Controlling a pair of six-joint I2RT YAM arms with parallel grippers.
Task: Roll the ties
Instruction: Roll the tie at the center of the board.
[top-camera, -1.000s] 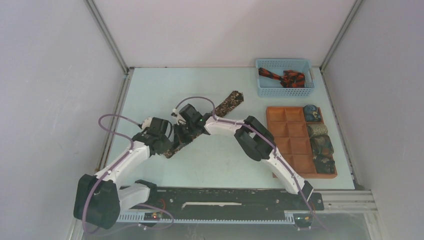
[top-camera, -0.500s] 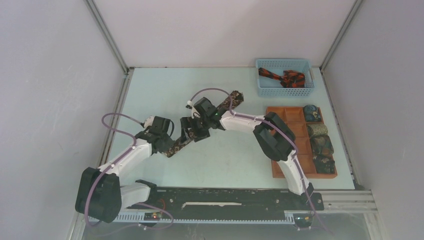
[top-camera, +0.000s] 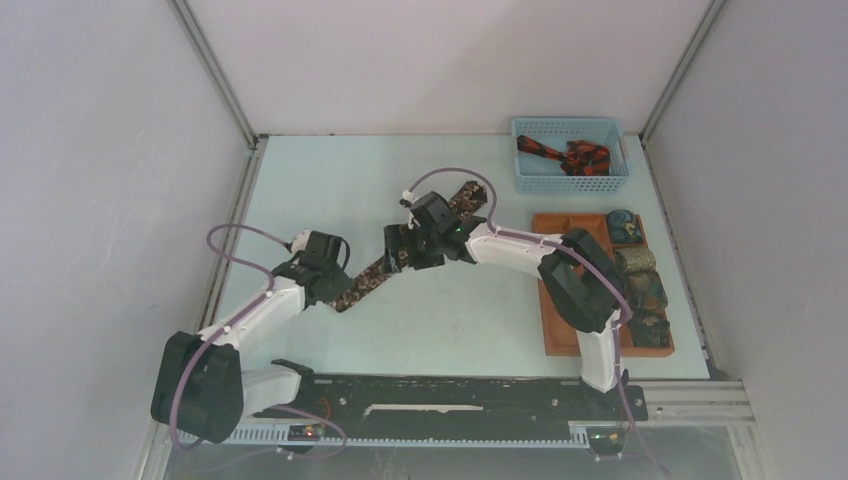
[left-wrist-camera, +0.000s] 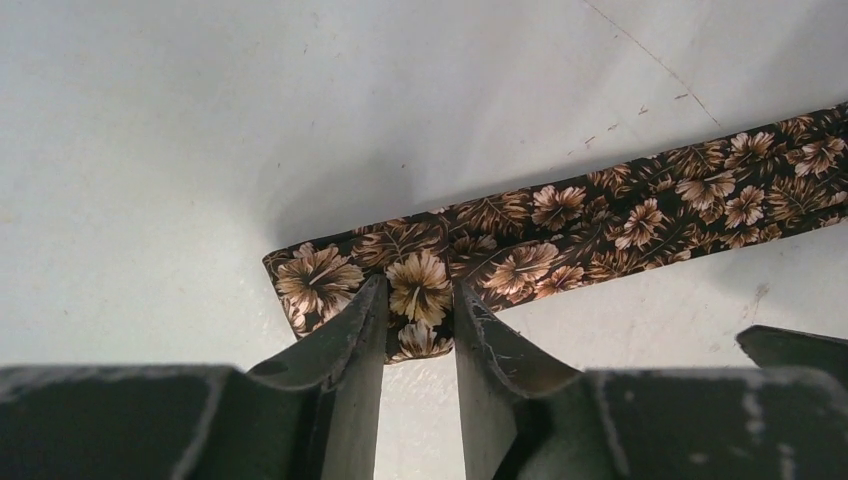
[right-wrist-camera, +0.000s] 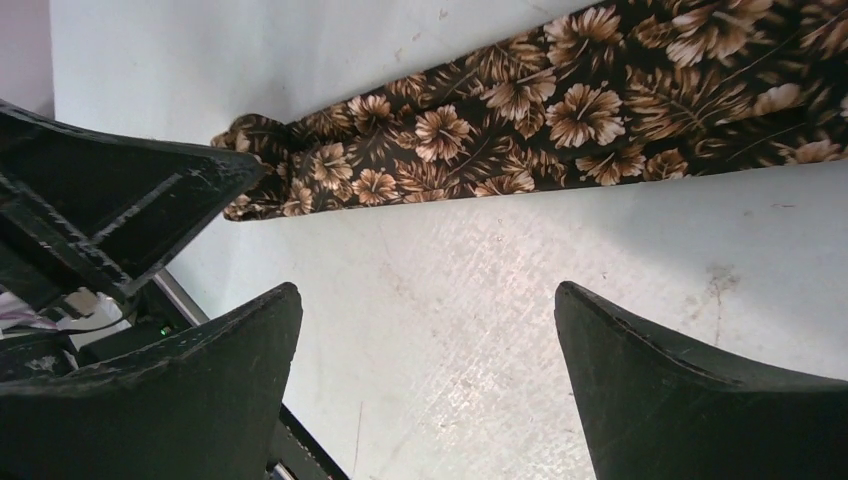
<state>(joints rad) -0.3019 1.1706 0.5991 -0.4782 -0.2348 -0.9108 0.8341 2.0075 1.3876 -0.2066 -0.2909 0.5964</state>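
My left gripper (left-wrist-camera: 418, 292) sits at the lower middle of the left wrist view, its 2 fingers (left-wrist-camera: 350, 330) a little apart. The near edge of the brown floral tie (left-wrist-camera: 560, 228) lies between the tips, close to the tie's blunt end. I can see flat fabric in the gap, but I cannot tell whether the tips pinch it or only straddle it.

My right gripper (right-wrist-camera: 425, 300) is spread wide. Its 2 dark fingers stand at the lower left and lower right of the right wrist view, with only bare table (right-wrist-camera: 470, 270) between them. The same tie (right-wrist-camera: 560, 110) runs across the top of that view, apart from both fingers, and its bunched end points to the left.

From the top camera, the tie (top-camera: 368, 282) lies flat and unrolled as a slanted strip through the middle of the frame. It goes from lower left, at my left gripper (top-camera: 338, 293), up to the right past my right gripper (top-camera: 402, 250), which hangs over its middle stretch. Its far end shows beyond my right wrist.

In the upper right of the frame, a blue mesh basket (top-camera: 570, 182) holds a black and red-orange tie (top-camera: 572, 157), loose and crumpled. Just below the basket is the orange-brown tray (top-camera: 580, 262). Its right-hand column holds 4 rolled ties (top-camera: 635, 260), 1 in each compartment.
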